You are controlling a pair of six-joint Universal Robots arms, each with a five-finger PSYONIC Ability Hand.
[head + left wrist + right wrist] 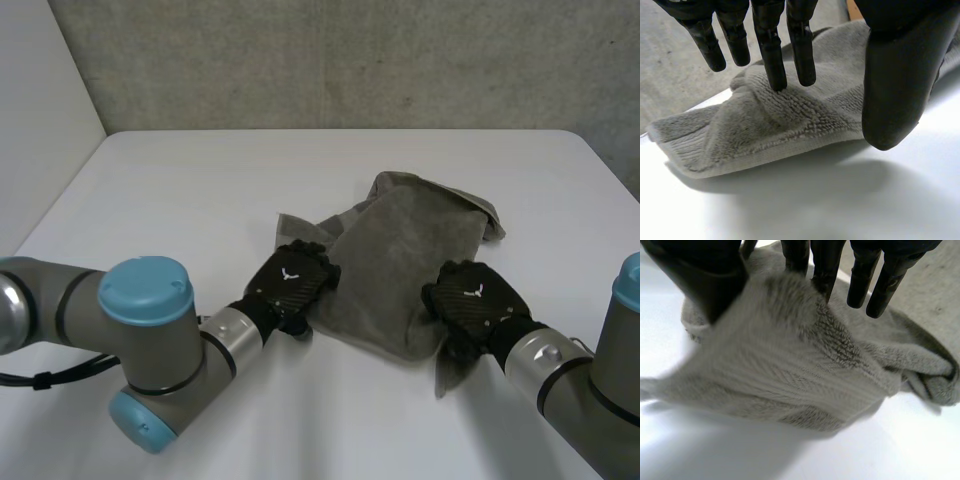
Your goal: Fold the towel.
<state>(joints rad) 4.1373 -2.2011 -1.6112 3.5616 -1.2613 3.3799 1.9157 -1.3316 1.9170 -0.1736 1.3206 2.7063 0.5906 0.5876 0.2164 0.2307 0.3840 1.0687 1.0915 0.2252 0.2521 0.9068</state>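
Here, the towel (405,265) is lying rumpled right of the desk's (180,200) middle, with both hands on it.
The right hand (475,295) is pinching a raised bunch at the near right corner between thumb and fingers; the left hand (290,280) is resting straight, released fingers on the left edge. Lifting one side alone is likely risking a crooked fold, with the towel sliding over the smooth white desk. A grey wall (350,60) is standing behind.
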